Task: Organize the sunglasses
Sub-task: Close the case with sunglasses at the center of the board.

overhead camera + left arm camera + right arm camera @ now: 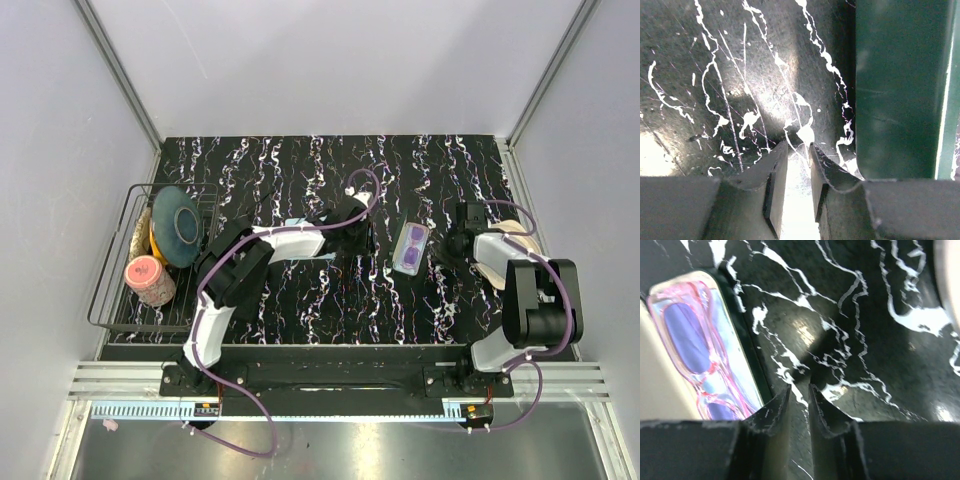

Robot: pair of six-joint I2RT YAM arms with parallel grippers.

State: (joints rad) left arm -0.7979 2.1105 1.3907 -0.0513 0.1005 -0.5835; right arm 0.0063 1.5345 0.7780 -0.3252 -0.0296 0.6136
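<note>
Viewing from the top: sunglasses (411,247) sit on the bench (300,170), right of centre. Left wrist: my left end effector (798,147) is slightly spread, pinching nothing. Right wrist: my right end effector (799,388) is likewise, with the sunglasses just beside it.

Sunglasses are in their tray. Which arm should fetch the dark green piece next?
Left, probably. The left gripper sits right beside the dark green piece, jaws slightly apart and empty. The right gripper is beyond the sunglasses tray, farther from it.
</note>
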